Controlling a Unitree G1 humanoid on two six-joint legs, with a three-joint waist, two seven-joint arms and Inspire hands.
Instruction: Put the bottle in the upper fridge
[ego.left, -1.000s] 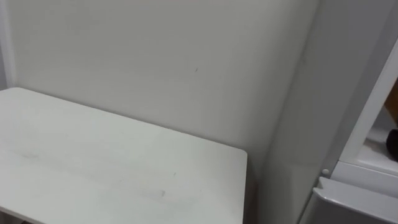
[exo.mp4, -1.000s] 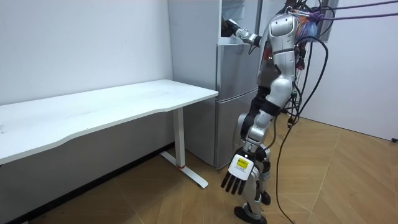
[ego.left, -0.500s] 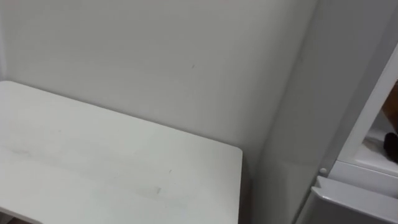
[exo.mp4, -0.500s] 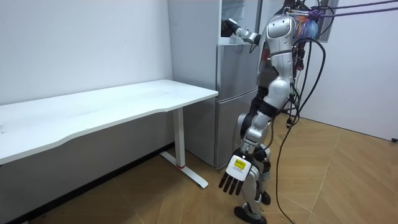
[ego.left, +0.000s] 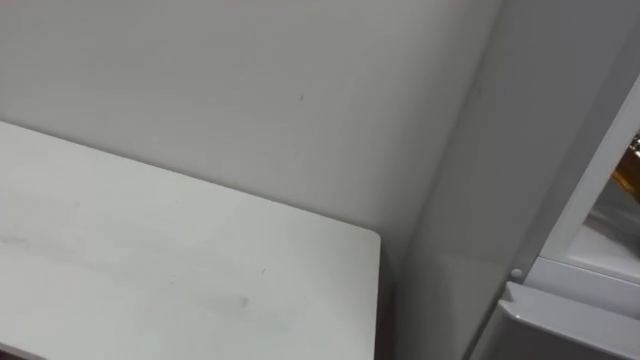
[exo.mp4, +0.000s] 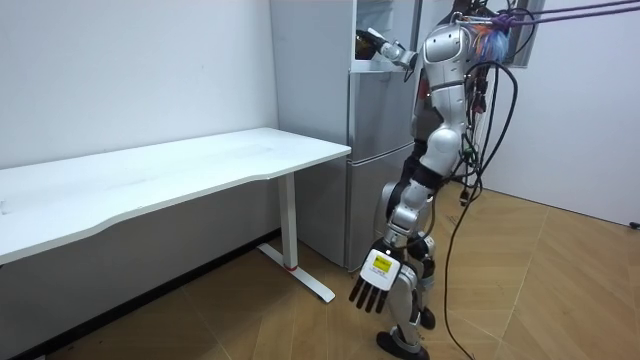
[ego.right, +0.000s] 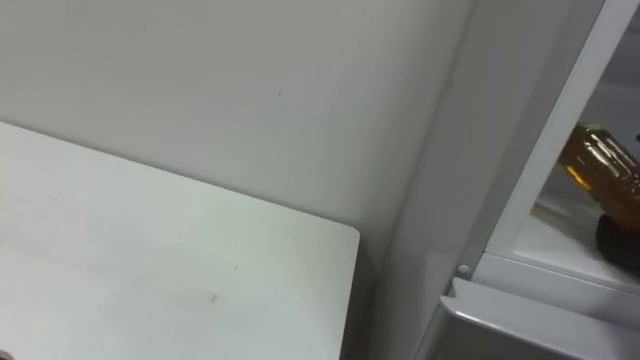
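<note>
An amber bottle (ego.right: 598, 166) lies tilted on the white shelf (ego.right: 560, 238) of the open upper fridge compartment; a sliver of the bottle (ego.left: 633, 166) also shows at the left eye view's right edge. My dark right hand (ego.right: 620, 236) sits just below the bottle's lower end, cut off by the frame edge, so a grip cannot be made out. In the room view I stand at the grey fridge (exo.mp4: 375, 150) with my right hand (exo.mp4: 373, 42) raised into the upper compartment. My left hand (exo.mp4: 373, 283) hangs beside my leg, fingers straight and empty.
A white desk (ego.left: 150, 270) stands against the wall left of the fridge, its corner close to the fridge's side. The shut lower door's top edge (ego.right: 540, 320) juts out under the open compartment. Wooden floor lies behind me in the room view.
The head camera has shifted, so the desk sits higher and further left. The dark right hand has dropped out of the left eye view's right edge. My torso has shifted slightly toward the fridge.
</note>
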